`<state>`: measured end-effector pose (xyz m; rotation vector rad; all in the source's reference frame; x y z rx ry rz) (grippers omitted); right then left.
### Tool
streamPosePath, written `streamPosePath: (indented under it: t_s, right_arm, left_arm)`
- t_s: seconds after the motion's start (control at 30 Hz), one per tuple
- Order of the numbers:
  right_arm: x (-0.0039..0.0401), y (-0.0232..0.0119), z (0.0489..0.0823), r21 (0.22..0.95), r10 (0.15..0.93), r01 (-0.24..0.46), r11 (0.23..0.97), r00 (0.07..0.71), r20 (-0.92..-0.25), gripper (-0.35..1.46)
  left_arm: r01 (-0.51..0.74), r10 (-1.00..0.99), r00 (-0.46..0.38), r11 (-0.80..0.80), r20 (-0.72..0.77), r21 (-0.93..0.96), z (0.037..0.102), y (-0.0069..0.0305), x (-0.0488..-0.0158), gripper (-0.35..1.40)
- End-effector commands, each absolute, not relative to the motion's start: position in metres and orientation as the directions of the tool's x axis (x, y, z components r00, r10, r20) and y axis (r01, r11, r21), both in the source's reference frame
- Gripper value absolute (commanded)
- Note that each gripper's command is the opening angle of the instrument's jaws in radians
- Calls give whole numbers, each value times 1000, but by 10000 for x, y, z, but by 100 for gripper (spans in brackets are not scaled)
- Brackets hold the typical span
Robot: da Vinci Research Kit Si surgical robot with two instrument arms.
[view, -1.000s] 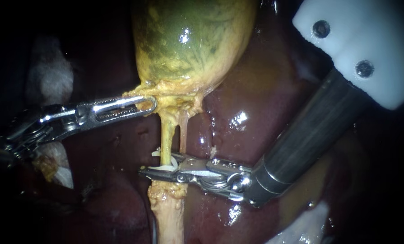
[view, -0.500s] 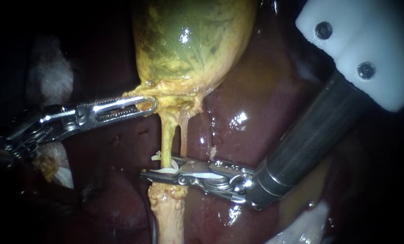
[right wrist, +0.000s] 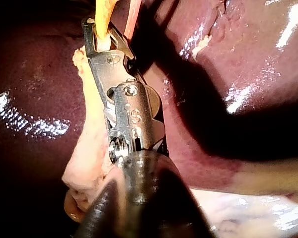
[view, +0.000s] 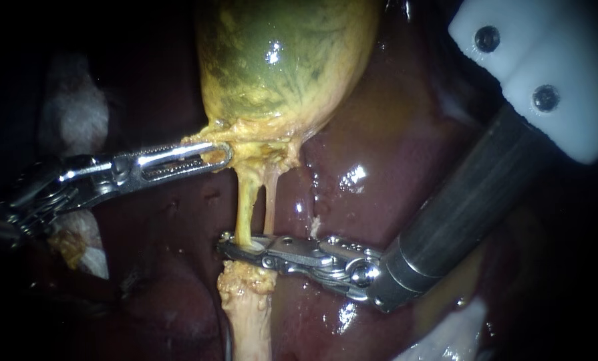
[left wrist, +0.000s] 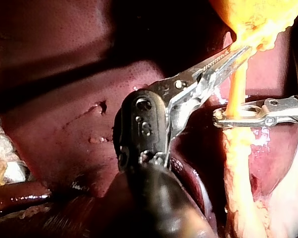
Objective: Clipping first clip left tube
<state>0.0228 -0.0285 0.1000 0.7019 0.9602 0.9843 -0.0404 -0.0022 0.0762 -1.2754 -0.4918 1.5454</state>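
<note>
Just below the gallbladder (view: 278,60), the right instrument (view: 245,249) — its claw gaping around the left tube (view: 245,207) a second ago — now clamps it tight, so the clip (left wrist: 241,113) looks crimped, while the left instrument (view: 198,157) keeps its claw gripping the gallbladder's neck.

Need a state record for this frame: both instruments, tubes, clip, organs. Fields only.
left instrument: jaws shut on the lower end of the gallbladder, where the tubes leave it
right instrument: jaws shut on left tube, crosswise, low on it
left tube: yellow, runs straight from gallbladder into the right instrument's jaws
right tube: pinkish, beside left tube, appears to lie outside those jaws
clip: not clearly visible, jaws cover the spot
liver: dark red, wet, behind both tubes
</note>
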Motion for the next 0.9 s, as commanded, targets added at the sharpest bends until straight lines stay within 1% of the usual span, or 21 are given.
streamPosePath:
  t_s: [0.03,0.9]
  right_arm:
    - [228,-285,1000,840,912,-362,404,228,-340,-8]
    - [228,-285,1000,840,912,-361,404,228,-340,-4]
  left_arm:
    - [-443,877,90,-389,-472,-808,762,-22,-404,-35]
    - [-444,877,90,-389,-472,-807,763,-22,-405,-35]
